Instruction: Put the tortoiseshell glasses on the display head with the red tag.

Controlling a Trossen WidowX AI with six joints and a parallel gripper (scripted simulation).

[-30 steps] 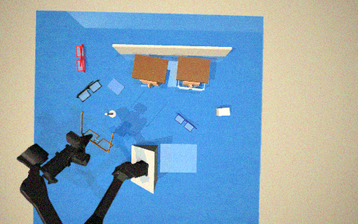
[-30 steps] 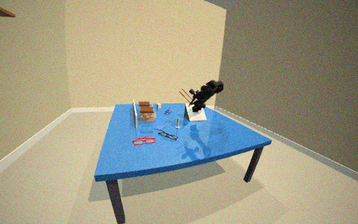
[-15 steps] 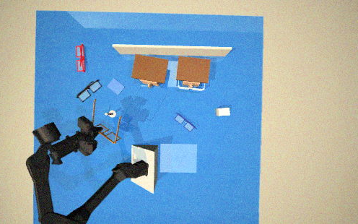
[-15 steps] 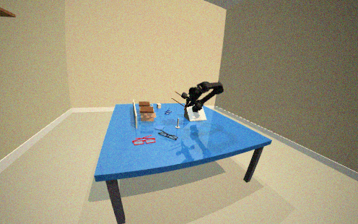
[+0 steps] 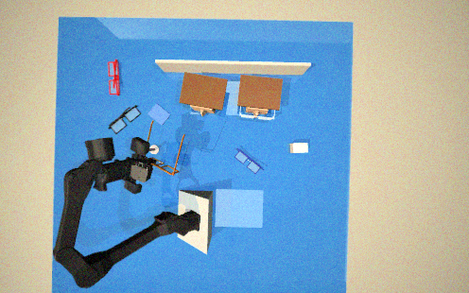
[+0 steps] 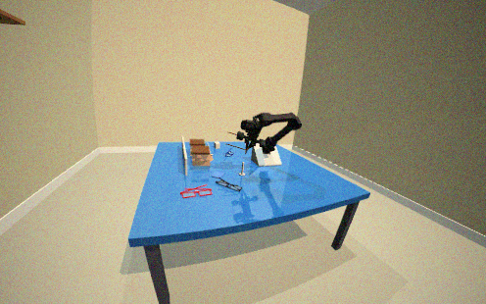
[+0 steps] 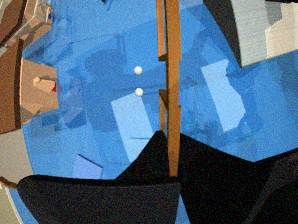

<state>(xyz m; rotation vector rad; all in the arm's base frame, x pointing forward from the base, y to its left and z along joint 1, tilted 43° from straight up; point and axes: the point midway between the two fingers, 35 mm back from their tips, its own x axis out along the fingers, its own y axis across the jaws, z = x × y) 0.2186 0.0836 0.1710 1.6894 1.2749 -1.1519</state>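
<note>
One hand [image 5: 147, 163] [image 6: 248, 142] [image 7: 164, 136] gripping tortoiseshell glasses [image 5: 174, 173] [image 6: 237, 146] [image 7: 173, 75] | temples spread, apart from both heads | open air between glasses and heads

tortoiseshell glasses [image 5: 179, 153] [image 6: 236, 146] [image 7: 173, 75]: orangey-brown, temples open, gripped up off the table | red-tag head [image 5: 203, 91] [image 6: 202, 159] [image 7: 39, 90]: brown-topped, upright, face bare (tag's just a tiny red speck lol), beside the other head

Blue table [image 5: 277, 246] [image 6: 248, 206]: red specs [image 5: 117, 77] [image 6: 196, 191] nr black pair [image 5: 125, 119] [image 6: 228, 184], blue pair [image 5: 249, 161] [image 6: 229, 153], wht block [image 5: 299, 147] [image 6: 217, 145] well apart.
</note>
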